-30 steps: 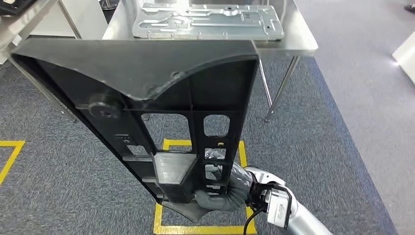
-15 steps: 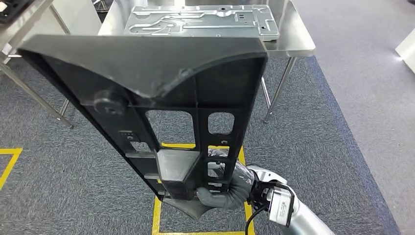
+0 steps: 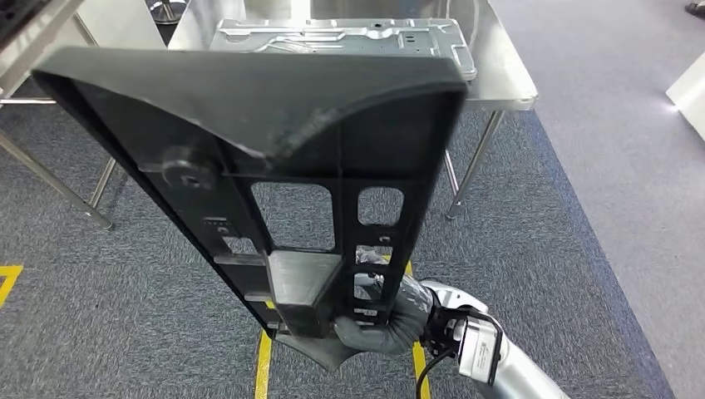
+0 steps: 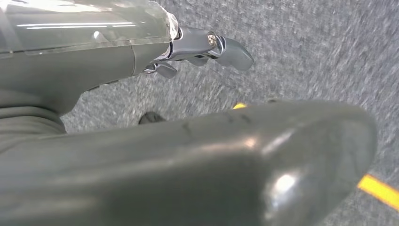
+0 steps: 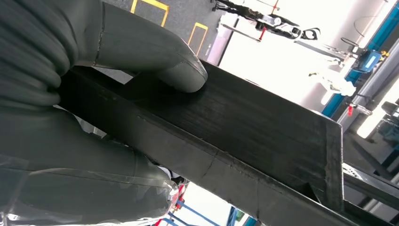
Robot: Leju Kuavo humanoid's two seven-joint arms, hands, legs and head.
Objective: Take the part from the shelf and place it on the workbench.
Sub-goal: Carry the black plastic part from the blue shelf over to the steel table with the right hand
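Observation:
A large black plastic part (image 3: 274, 141), ribbed and with several cut-outs, stands upright close in front of me in the head view. My right hand (image 3: 374, 328) grips its lower end from the right. In the right wrist view the grey thumb (image 5: 155, 56) presses on the part's flat black edge (image 5: 263, 127). The steel workbench (image 3: 499, 79) lies just beyond the part's top edge, with a pressed metal plate (image 3: 332, 37) on it. My left hand (image 4: 84, 66) hangs over grey carpet, fingers apart, holding nothing.
The workbench's slanted legs (image 3: 474, 162) stand on grey carpet. Yellow tape lines (image 3: 264, 366) mark the floor below the part. A second steel frame (image 3: 50, 179) is at the left, and a white object (image 3: 690, 91) at the right edge.
The whole view has shifted a little: the workbench is nearer and the yellow floor marks have slid down and partly out of the picture. The part stays gripped in my right hand.

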